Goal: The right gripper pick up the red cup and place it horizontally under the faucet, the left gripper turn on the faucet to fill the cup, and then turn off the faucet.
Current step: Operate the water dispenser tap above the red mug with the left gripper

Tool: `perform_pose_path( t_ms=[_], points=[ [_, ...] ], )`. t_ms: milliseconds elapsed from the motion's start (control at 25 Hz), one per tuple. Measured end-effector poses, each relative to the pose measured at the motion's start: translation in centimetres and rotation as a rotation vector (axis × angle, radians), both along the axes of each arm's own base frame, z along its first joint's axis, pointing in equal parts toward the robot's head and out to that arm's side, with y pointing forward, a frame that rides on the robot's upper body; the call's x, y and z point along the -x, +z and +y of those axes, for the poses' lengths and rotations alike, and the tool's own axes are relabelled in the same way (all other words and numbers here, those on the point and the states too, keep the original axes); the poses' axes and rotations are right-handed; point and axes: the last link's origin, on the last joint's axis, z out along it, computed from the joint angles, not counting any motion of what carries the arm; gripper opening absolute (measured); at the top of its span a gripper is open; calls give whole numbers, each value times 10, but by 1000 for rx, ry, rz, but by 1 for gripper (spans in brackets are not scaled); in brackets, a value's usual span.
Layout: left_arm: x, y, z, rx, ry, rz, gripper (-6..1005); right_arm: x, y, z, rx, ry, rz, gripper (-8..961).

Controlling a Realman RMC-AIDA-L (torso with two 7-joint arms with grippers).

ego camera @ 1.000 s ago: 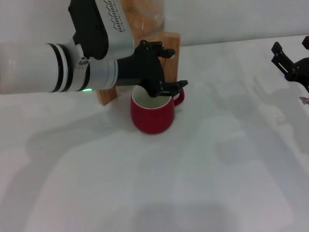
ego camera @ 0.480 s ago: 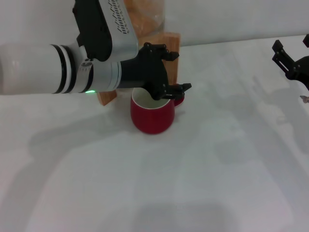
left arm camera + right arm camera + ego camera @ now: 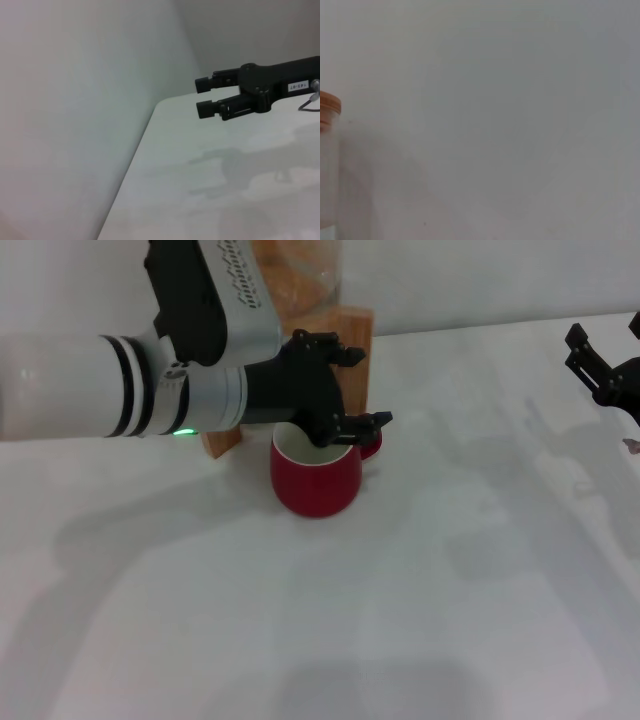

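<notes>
White table (image 3: 420, 600) fills the view, with a wooden stand (image 3: 352, 340) and its glass jar (image 3: 300, 270) at the back. Out in front of the stand sits the red cup (image 3: 315, 475), upright, so the fetch-and-place job looks done. Now over to the left hand (image 3: 345, 390), reaching in right above the cup's rim, fingers spread apart and gripping nothing I can see. The faucet itself is hidden behind that hand, so whether water is running I cannot tell; working the lever appears to be the step in hand. Well off to the side waits the right hand (image 3: 600, 350), fingers parted, empty.
</notes>
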Motion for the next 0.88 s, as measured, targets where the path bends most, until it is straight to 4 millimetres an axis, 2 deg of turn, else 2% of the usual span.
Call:
perform_pose_path(
  t_ms=[880],
  points=[
    [3,1,2,-13,3,15,761,1,0,-2,-4,12,0,843]
  ],
)
